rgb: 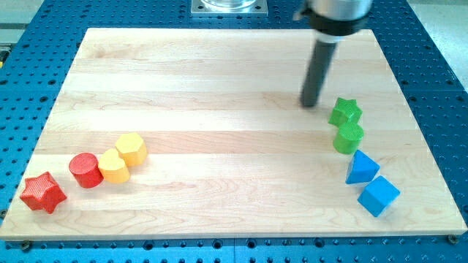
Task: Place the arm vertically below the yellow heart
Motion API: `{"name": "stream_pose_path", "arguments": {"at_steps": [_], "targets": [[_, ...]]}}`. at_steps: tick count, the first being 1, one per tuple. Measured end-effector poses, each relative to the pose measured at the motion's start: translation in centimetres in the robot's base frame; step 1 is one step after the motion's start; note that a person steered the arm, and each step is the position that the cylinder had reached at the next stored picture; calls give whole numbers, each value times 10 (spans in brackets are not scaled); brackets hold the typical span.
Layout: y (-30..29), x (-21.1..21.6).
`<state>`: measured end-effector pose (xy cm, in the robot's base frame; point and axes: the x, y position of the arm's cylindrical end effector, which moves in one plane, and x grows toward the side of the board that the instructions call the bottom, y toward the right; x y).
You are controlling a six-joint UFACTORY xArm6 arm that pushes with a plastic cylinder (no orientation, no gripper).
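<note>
The yellow heart (112, 166) lies at the lower left of the wooden board (219, 88), touching a yellow hexagon (131, 148) on its upper right and a red cylinder (85, 170) on its left. My tip (311, 104) rests on the board at the upper right, far from the heart, just left of the green star (344, 112).
A red star (42, 193) sits at the far lower left. On the right, below the green star, are a green cylinder (349, 137), a blue triangle (361, 168) and a blue cube (378, 196). The board's bottom edge is close below the heart.
</note>
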<state>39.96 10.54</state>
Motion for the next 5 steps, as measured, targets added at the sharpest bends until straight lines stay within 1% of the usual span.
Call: {"name": "stream_pose_path", "arguments": {"at_steps": [1, 2, 3, 4, 5], "targets": [[-22, 18], [-112, 64], [-167, 155], [-248, 210], [-231, 215]]}}
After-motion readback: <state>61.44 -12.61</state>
